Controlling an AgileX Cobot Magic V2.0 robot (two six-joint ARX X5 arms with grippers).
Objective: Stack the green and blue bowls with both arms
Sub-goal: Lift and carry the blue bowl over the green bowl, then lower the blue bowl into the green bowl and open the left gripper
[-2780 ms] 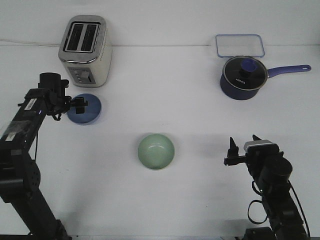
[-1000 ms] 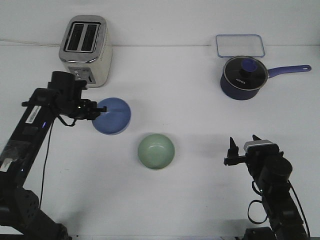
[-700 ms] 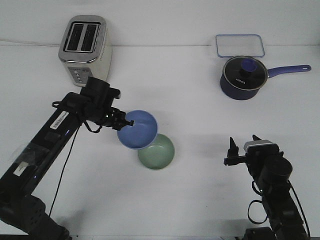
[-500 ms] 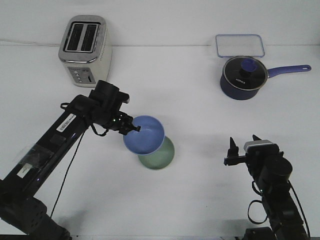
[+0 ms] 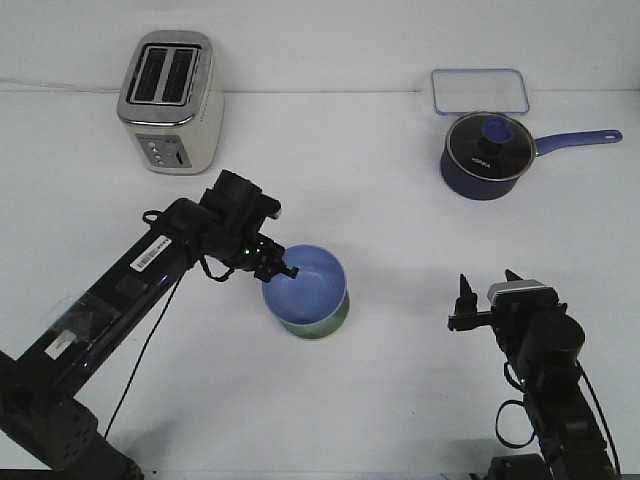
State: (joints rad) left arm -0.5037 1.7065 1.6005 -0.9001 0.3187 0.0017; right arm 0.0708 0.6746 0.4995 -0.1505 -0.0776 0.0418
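1. White and bare-topped, the bench [image 5: 400, 230] carries everything under the front view's even light; the wall behind it is plain.
2. Left hand [image 5: 284, 270] is pinched closed on the back-left rim of the glossy periwinkle-blue round bowl [image 5: 308, 285]; gripping by the rim leaves the underside free to drop into another bowl.
3. That blue bowl sits over the pale mint-green glossy bowl [image 5: 318, 324], of which only a lower crescent shows; whether it is fully seated or just above, I cannot tell; it looks slightly tilted toward the hand.
4. I judge the stacking nearly done; release is what remains.
5. Right hand [image 5: 488, 296] hangs well apart to the right, fingers spread and holding nothing; it seems parked out of the way.
6. Farther out: a chrome two-slot toaster [image 5: 170, 88] at the back left; a dark navy saucepan with glass lid [image 5: 485, 153] and a clear rectangular container [image 5: 479, 90] at the back right, all clear of the work.
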